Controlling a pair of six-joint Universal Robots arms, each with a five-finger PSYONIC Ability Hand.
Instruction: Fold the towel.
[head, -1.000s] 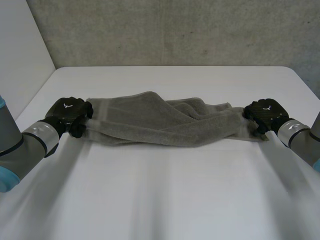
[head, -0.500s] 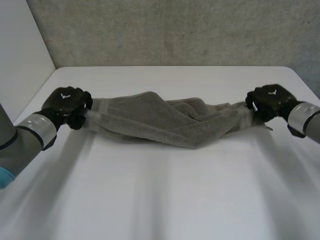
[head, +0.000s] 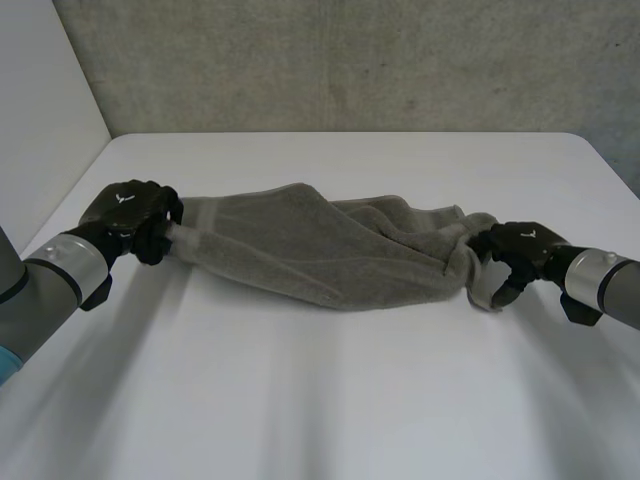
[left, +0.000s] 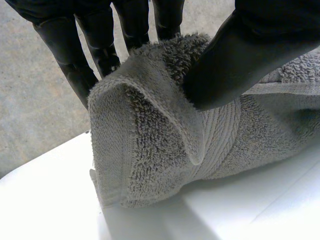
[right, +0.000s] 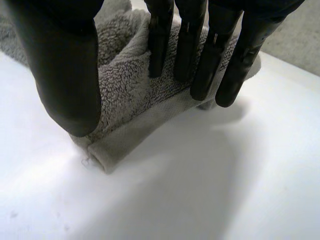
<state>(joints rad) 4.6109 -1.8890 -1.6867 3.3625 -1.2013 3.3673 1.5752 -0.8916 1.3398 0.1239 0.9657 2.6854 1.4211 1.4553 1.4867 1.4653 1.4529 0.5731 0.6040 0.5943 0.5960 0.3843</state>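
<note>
A bunched grey towel (head: 320, 255) stretches across the middle of the white table (head: 330, 400); the left hand (head: 128, 215) pinches its end near the left edge, the right hand (head: 520, 248) is open at the opposite end near the right edge

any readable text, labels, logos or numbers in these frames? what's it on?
No words or numbers can be read in any view.
Back of the left hand: a small white winged emblem, a mark and not letters.
Back of the right hand: the same white emblem, not letters.
The towel: no tag or printed label on the parts that show.
</note>
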